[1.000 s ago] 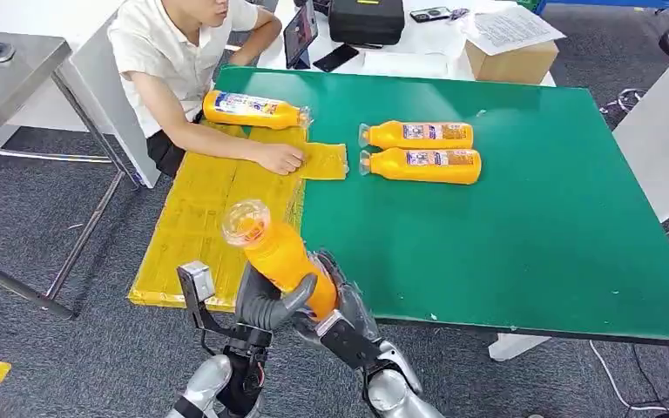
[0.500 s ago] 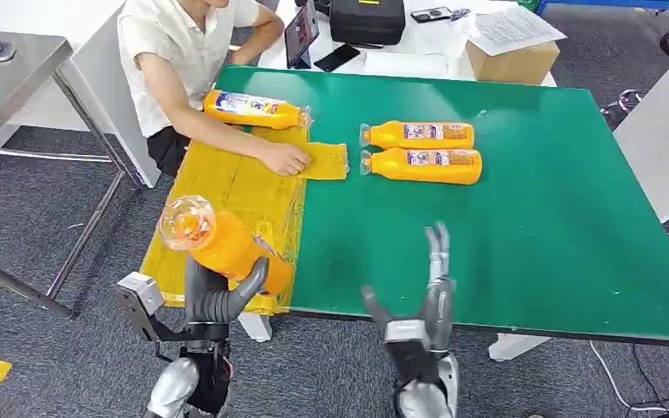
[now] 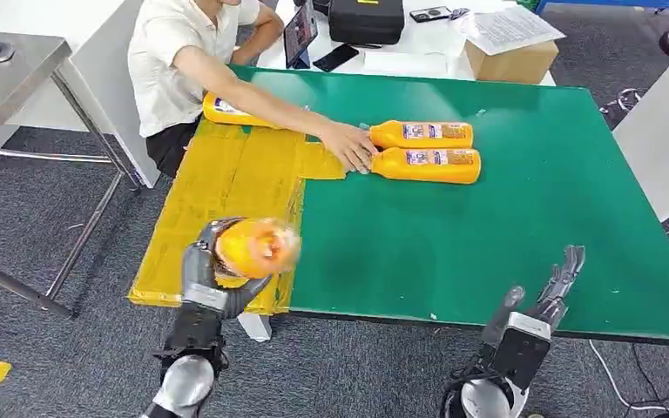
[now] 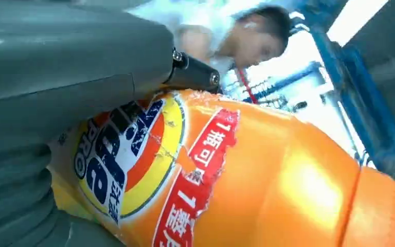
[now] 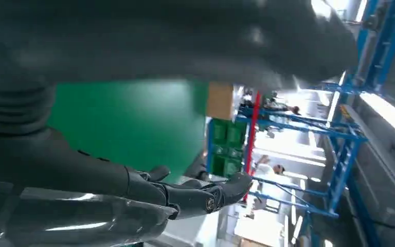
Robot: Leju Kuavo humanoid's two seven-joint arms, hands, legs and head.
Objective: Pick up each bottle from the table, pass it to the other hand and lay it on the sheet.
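Left hand (image 3: 213,279) wrapped around an orange bottle (image 3: 253,246), cap end toward the camera, poised over the near edge of the yellow sheet (image 3: 218,187), presumably ready for laying down. Mid-table, a person's hand (image 3: 353,148) on the two bottles (image 3: 427,150) waiting on the green table (image 3: 505,235). Far right, right hand (image 3: 544,296) empty, fingers spread, clear of the handover.

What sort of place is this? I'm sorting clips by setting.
Probably a lab or workshop test area: a green table on grey carpet, blue racks behind, and a person seated beside it.
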